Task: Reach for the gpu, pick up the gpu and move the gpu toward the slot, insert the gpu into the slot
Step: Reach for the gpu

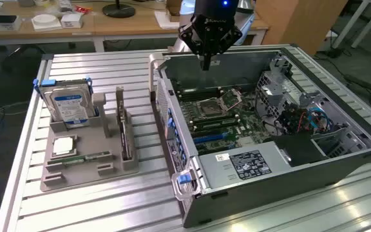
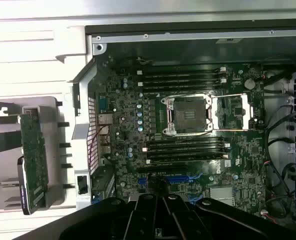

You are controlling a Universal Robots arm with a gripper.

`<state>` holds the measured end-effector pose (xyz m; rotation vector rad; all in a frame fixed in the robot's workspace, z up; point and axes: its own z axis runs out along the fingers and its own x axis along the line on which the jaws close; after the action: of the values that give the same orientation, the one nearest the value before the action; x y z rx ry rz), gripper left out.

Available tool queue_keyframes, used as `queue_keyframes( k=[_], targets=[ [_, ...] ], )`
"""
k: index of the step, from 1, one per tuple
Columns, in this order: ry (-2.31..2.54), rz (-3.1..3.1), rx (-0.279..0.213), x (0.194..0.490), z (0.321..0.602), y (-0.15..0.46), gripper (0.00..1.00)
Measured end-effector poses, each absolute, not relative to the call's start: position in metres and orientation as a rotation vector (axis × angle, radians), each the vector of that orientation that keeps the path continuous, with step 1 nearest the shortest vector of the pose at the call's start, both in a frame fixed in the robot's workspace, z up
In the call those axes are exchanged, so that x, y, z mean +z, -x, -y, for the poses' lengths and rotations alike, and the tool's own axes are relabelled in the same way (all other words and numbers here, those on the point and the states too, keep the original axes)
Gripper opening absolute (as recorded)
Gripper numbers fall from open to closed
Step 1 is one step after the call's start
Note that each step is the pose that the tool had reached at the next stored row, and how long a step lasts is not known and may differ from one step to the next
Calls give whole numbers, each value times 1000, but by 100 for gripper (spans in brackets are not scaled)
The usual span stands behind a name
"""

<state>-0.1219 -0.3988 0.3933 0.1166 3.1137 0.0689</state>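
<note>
The open computer case lies under the hand; its black sticker and the hard drive's blue-white label are unreadable. The hand is pinched shut, empty. The gpu stands edge-on in a grey holder, well apart from the hand, on the exterior view's left.

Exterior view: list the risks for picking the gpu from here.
1. The black pincer hangs shut over the open grey computer case, apart from the thin dark gpu card; crossing low could clip the case wall.
2. The card stands edge-on in a grey holder; an off-centre grasp may slip.
</note>
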Motion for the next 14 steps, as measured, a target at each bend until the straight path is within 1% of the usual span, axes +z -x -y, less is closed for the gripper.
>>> queue_keyframes(
  k=[14],
  targets=[
    [-117,-3114,69,393,399,128,10]
  ],
)
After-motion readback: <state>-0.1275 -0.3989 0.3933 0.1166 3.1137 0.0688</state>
